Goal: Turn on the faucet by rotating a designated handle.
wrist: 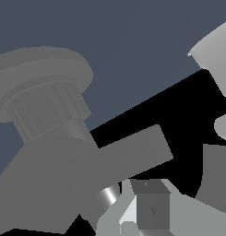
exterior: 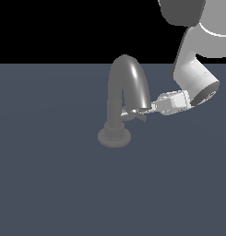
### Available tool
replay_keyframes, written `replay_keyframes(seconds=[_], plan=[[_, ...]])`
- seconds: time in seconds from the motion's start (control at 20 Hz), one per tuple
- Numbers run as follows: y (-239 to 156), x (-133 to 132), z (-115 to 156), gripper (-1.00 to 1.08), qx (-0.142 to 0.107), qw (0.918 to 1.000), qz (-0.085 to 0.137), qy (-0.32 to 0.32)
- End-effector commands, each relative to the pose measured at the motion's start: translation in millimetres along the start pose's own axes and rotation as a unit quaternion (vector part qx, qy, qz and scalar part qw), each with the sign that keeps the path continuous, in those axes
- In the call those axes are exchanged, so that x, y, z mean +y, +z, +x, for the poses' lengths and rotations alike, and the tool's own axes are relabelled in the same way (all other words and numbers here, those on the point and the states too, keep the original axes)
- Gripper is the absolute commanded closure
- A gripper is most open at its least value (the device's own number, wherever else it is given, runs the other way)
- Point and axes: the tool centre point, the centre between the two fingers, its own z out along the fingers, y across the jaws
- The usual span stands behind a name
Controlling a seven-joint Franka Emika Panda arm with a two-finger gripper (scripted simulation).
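Observation:
The dull grey faucet stands upright on its round ribbed base, its thick arched spout curving toward the exterior view's right. The handle, a small shiny lever, sticks out sideways from the column under the spout's mouth. My gripper reaches in from the exterior view's right, with its fingertips at the lever's outer end, just below the spout tip. In the wrist view the faucet fills the frame close up, and a dark finger shows beside a shiny silver piece. The gap between the fingers is hidden.
The faucet sits on a flat blue-grey surface that spreads all around it. My arm's white links hang above the surface at the exterior view's right. Beyond the far edge is black.

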Motion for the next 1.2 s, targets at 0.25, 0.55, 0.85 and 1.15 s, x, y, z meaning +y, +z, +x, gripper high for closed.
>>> replay_keyframes(seconds=[0.25,0.55,0.85,1.15], plan=[[0,-11,14,1.08,0.001,1.0000,0.001,-0.003],[0,-24,28,1.08,-0.002,1.0000,0.002,0.004],[1,-35,40,1.08,-0.004,0.9999,0.003,0.010],[1,-45,51,1.08,-0.006,0.9999,0.003,0.015]])
